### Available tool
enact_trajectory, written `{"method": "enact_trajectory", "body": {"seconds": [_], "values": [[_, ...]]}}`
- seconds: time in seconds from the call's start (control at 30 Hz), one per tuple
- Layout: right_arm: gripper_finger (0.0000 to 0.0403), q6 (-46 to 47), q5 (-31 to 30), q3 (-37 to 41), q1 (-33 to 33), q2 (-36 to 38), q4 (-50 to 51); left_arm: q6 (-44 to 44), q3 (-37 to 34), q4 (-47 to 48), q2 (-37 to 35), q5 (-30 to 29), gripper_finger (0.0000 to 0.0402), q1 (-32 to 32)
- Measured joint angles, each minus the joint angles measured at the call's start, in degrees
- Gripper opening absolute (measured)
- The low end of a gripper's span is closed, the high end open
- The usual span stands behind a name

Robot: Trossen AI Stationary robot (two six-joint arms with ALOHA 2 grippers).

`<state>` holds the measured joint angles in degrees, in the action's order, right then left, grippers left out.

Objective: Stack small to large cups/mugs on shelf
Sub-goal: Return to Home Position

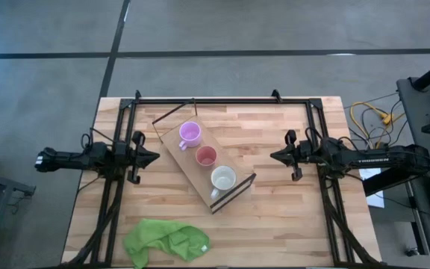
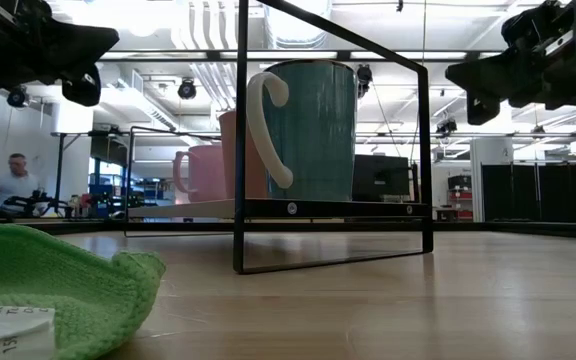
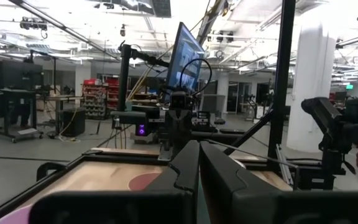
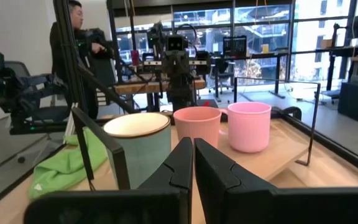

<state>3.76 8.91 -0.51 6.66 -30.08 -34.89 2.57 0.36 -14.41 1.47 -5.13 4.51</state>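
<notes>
tabletop [image 1: 275, 217] first: pale butcher-block, filling the high view, black rails running down both sides. near its middle lies the shelf [image 1: 186, 158], a light-wood board set on a diagonal, one end toward the far left, the other toward the near right. in the low view a thin dark frame [image 2: 239, 150] stands up around it.

over to the arms. the left arm comes in from the left side, and the left gripper [image 1: 152, 157] hangs above the table near the shelf's left edge, not touching it. its wrist view shows the two fingers [image 3: 185, 168] pressed together with nothing between them. the right arm mirrors it from the right, with the right gripper [image 1: 275, 155] near the shelf's near-right end and apart from it. its fingers [image 4: 179, 162] are closed flat on each other, holding nothing. from table height both grippers sit high, above the mug rims.

down at the near left of the table there's a crumpled green cloth [image 1: 163, 240] with a white label [image 2: 3, 325] showing.

now the shelf's load: three upright, mouths up, in a close line along the board. the large mug [image 1: 223, 179] has teal sides, a white inside and a white handle, and stands at the near-right end. the light purple mug [image 1: 190, 134] is at the far-left end. the pink cup [image 1: 206, 156], smallest of the lot, sits between them.
</notes>
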Motion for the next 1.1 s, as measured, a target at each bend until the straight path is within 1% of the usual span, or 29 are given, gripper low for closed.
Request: {"method": "enact_trajectory", "body": {"seconds": [0.2, 0.33, 0.73, 0.97, 1.1], "values": [[0.0008, 0.8, 0.5, 0.0, -0.2, 2.0, 0.6, 0.2, 0.0, 0.0, 0.0, 0.0, 0.0, 0.0], [0.0008, 0.9, 0.5, 0.0, -0.2, 5.5, 2.6, 1.7, 0.1, -0.1, 0.0, 0.0, 0.0, 0.0], [0.0008, 0.9, 0.5, 0.0, -0.2, 19.7, 17.6, 1.6, 0.1, -0.1, 0.0, -0.1, 0.0, 0.0], [0.0008, 2.3, 0.5, 0.0, -0.2, 25.9, 26.1, -0.2, 0.0, 0.0, 0.0, -0.1, 0.0, 0.0], [0.0008, 2.3, 0.5, 0.0, -0.2, 28.6, 28.6, -0.2, 0.0, 0.0, 0.0, -0.1, 0.0, 0.0]]}}
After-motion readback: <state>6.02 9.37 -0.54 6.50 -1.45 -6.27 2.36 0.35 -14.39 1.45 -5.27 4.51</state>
